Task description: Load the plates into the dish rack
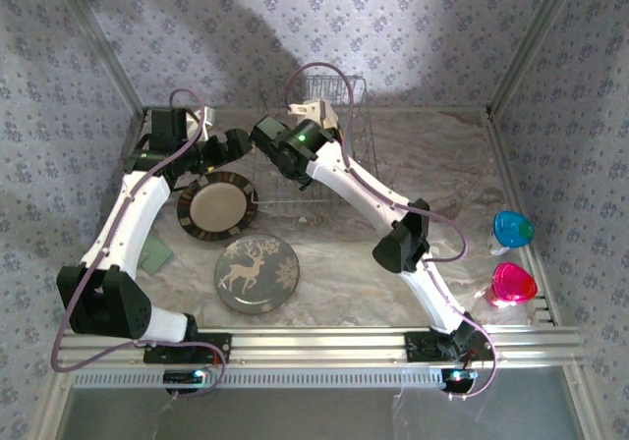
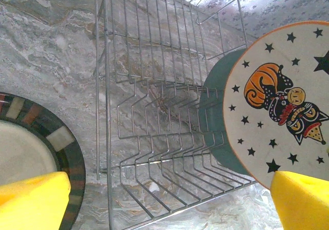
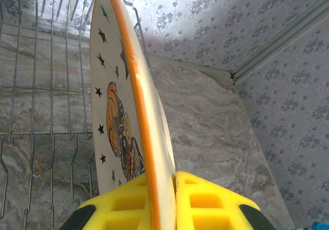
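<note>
My right gripper (image 3: pixel 167 199) is shut on the rim of the orange-cream star plate (image 3: pixel 110 86), holding it upright on edge over the wire dish rack (image 3: pixel 41 86). In the left wrist view the same plate (image 2: pixel 277 101) stands at the rack's (image 2: pixel 154 86) right end, in front of a teal plate (image 2: pixel 213 112) that sits in the tines. My left gripper (image 2: pixel 169 209) hangs open over the rack's near corner, nothing between its fingers. The brown-striped plate (image 1: pixel 216 207) and the reindeer plate (image 1: pixel 257 273) lie flat on the table, left of and in front of the rack (image 1: pixel 324 155).
A blue cup (image 1: pixel 512 230) and a pink cup (image 1: pixel 512 285) stand by the right wall. A pale green flat piece (image 1: pixel 155 255) lies under the left arm. Patterned walls close in the marbled table on three sides.
</note>
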`<move>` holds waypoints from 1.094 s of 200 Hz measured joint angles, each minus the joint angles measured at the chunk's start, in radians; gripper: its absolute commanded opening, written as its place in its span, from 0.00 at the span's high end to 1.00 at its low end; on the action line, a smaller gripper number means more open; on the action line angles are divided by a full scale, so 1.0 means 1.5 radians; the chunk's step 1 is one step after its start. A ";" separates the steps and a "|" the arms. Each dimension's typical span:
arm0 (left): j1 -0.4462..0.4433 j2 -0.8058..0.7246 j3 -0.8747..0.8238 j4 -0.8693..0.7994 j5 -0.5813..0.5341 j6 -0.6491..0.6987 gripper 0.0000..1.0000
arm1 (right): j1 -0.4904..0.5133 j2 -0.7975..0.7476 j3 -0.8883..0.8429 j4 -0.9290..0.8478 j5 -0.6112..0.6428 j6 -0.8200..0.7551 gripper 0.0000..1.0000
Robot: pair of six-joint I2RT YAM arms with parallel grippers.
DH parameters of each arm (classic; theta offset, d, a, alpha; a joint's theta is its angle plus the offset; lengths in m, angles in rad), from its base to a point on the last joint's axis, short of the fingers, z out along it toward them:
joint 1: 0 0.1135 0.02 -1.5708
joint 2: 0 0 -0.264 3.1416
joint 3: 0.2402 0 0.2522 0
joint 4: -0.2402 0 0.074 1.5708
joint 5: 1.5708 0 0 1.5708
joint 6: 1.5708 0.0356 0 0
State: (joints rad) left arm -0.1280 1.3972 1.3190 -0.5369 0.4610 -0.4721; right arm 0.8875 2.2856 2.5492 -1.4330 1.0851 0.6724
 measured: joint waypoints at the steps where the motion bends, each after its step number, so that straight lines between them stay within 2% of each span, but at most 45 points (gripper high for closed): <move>1: 0.000 0.000 0.000 0.000 0.000 0.000 0.01 | 0.000 0.000 0.000 0.000 0.000 0.000 1.00; 54: 0.000 0.000 0.000 0.002 0.000 0.000 0.01 | -0.002 0.012 -0.008 0.001 -0.048 0.011 1.00; 219: 0.000 0.013 -0.001 0.002 0.010 0.000 0.01 | -0.019 0.051 -0.009 0.025 -0.069 0.004 1.00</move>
State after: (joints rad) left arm -0.1280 1.4174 1.3182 -0.5339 0.4755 -0.4721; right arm 0.8585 2.3623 2.5355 -1.3949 0.9813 0.6788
